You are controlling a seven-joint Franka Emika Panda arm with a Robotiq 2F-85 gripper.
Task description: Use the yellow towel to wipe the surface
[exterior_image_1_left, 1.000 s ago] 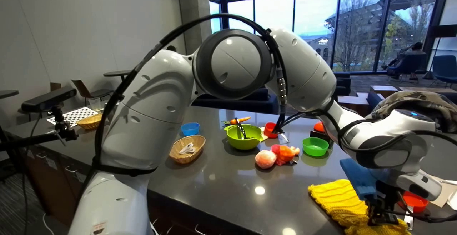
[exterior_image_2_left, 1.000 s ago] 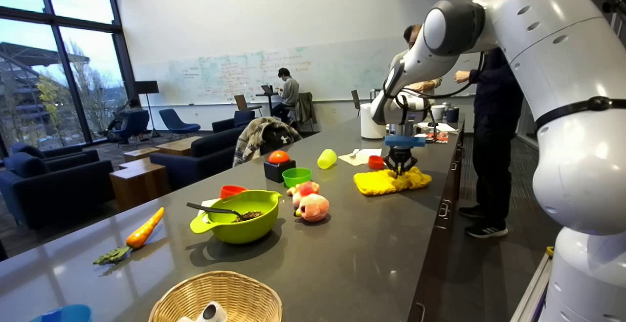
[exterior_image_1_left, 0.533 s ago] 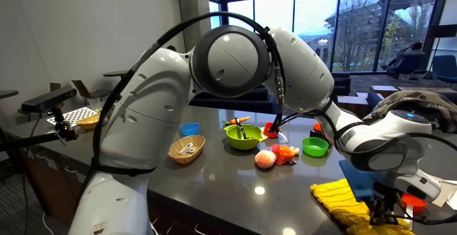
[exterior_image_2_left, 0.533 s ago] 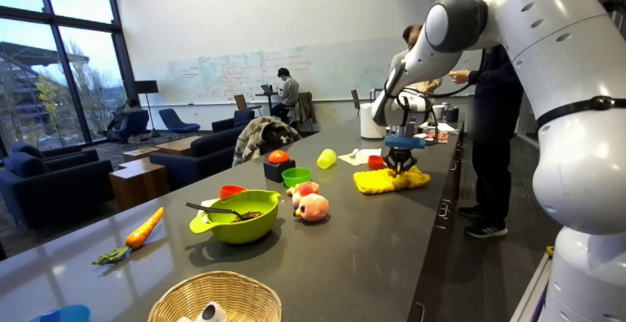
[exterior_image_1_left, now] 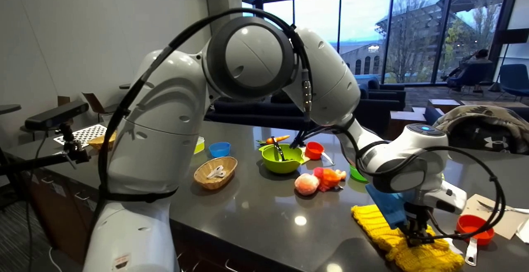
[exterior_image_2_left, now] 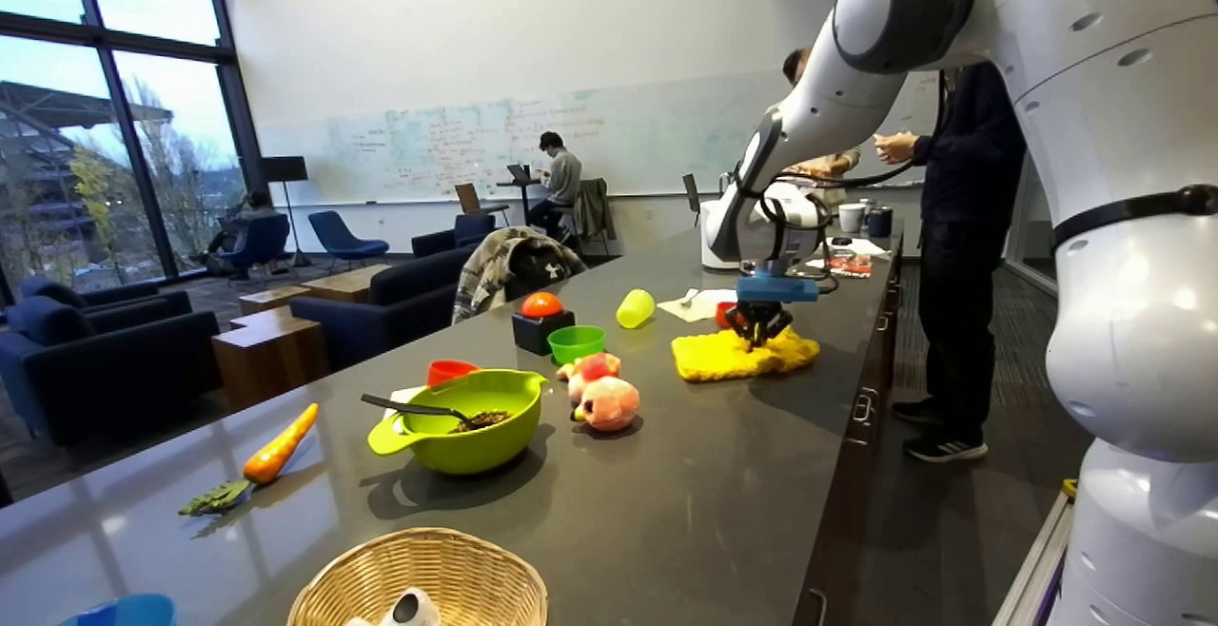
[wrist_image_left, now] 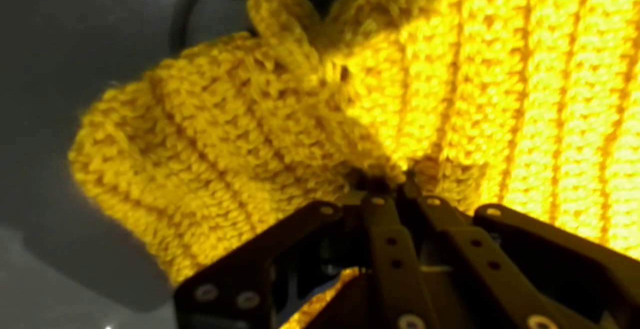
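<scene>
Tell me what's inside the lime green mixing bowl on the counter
Inside the lime green mixing bowl: a brown crumbly heap and one end of a black utensil. The bowl's floor beneath the heap is covered; the utensil's tip isn't discernible.

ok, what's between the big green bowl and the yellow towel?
Pink-orange plush, between bowl and towel in both exterior views; one piece or two, unclear.
</scene>
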